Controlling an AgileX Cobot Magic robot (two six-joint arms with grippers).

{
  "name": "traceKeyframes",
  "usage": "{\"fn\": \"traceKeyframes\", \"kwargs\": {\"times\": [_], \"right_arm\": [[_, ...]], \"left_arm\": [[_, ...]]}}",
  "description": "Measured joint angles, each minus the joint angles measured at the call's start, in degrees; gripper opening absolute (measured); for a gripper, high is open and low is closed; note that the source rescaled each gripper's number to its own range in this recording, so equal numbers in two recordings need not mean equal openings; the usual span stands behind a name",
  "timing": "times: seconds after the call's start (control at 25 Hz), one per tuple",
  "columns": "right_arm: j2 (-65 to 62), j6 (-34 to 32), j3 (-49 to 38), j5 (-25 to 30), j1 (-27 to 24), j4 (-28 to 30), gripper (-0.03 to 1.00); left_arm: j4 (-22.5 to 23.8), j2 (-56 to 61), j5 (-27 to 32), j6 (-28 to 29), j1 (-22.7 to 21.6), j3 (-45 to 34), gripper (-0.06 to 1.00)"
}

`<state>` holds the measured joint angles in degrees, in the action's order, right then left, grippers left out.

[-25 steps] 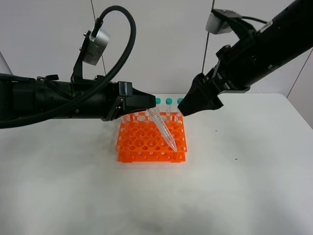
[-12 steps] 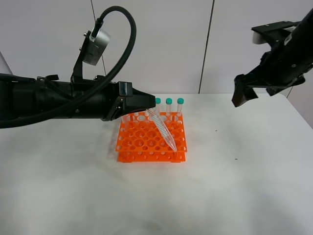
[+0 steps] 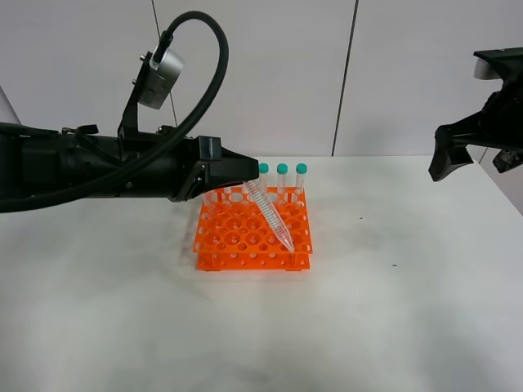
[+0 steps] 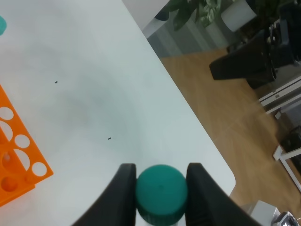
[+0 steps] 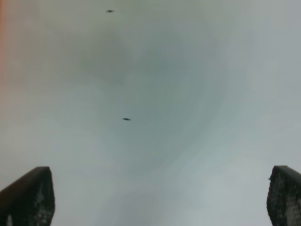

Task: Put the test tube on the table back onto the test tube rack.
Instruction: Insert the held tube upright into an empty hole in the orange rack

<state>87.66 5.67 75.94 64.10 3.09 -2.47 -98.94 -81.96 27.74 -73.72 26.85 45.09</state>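
Teal-capped test tube (image 3: 271, 216) pinched by left fingers (image 4: 123, 193), tilted over orange rack (image 3: 233, 237); right fingers (image 5: 28, 197) spread, empty.

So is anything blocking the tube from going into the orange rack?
Nothing visible is. The left gripper holds the test tube tilted, its tip down at empty front holes of the test tube rack. The other tubes stand in the back row, away from it, and the right gripper is far off to the side.
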Motion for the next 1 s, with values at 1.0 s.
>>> {"fn": "traceKeyframes", "kwargs": {"times": [1.0], "right_arm": [[-24.82, -3.54, -26.42, 5.43, 0.33, 3.04, 1.0]], "left_arm": [[-0.1, 0.0, -0.37, -0.05, 0.0, 0.0, 0.0]]}}
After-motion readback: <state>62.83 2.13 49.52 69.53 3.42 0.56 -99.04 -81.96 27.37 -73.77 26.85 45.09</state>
